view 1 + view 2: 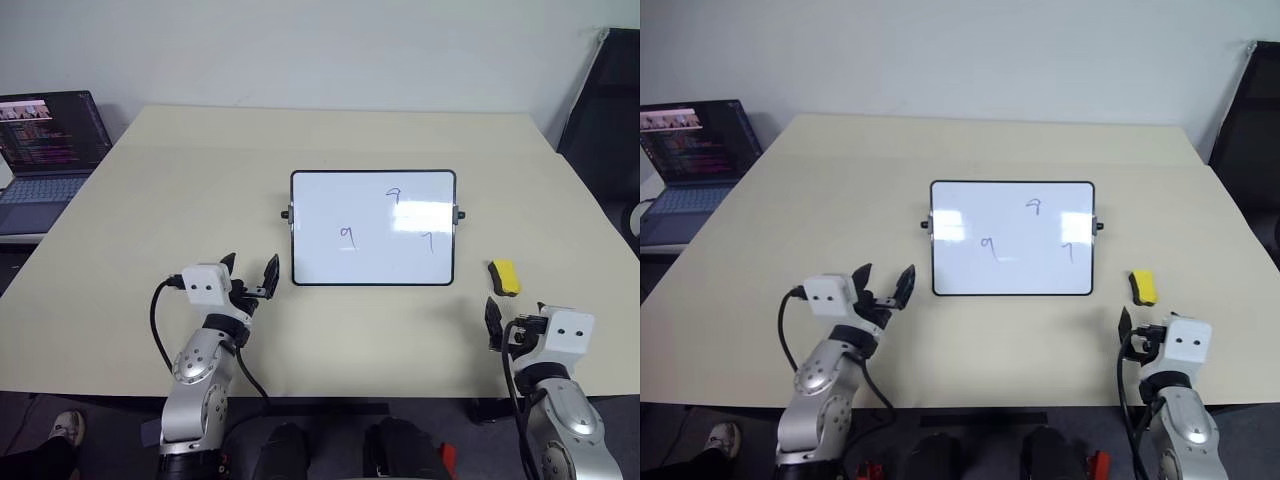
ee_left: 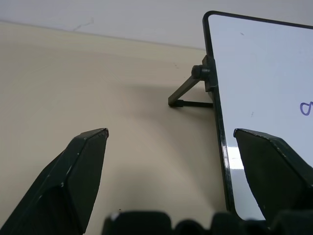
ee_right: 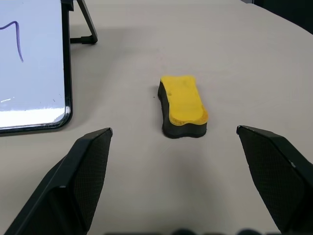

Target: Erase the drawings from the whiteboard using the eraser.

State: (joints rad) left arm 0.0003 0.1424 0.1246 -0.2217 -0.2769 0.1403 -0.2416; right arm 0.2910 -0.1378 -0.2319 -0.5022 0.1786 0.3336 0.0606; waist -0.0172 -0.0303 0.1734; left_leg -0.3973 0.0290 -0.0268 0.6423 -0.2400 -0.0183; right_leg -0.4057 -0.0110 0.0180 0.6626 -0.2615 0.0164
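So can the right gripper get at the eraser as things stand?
Probably yes: the right gripper is open, the eraser lies straight ahead on bare table, and the whiteboard stands off to one side.

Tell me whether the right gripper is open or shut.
Open. The right gripper's two black fingers stand wide apart, empty, with the small yellow eraser lying untouched on the beige table beyond them.

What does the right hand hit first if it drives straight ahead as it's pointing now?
Most likely the eraser: it lies on the table dead ahead of the open right hand, lined up between the fingers, nothing between them. The whiteboard stays off to one side. Whether the fingers pass above it is unclear.
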